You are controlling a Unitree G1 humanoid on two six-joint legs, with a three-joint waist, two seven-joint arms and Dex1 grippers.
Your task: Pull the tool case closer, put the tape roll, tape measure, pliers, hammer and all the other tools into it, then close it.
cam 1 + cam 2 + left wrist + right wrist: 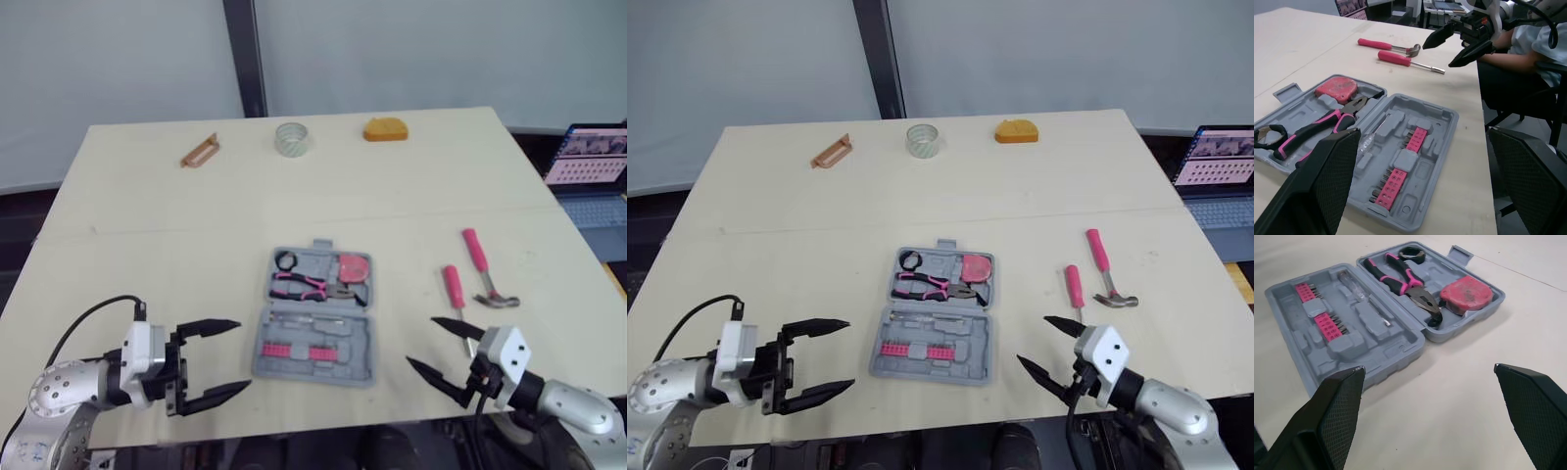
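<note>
The grey tool case (359, 343) lies open at the table's near middle. Its far half holds pink-handled pliers (309, 286), a red tape measure (353, 267) and a small black tape roll (286, 260). Pink bit strips (294, 350) fill the near half. To the right of the case lie a pink-handled hammer (483, 266) and a pink screwdriver (454, 291). My left gripper (243, 354) is open, just left of the case's near corner. My right gripper (421, 342) is open, right of the case and near the screwdriver's tip. Both are empty.
Along the far edge of the table sit a clear tape roll (293, 139), an orange-yellow bread-slice-shaped block (385, 129) and an orange-brown handled tool (200, 152). A laptop (588, 162) stands off the table to the right. The near table edge runs just below both grippers.
</note>
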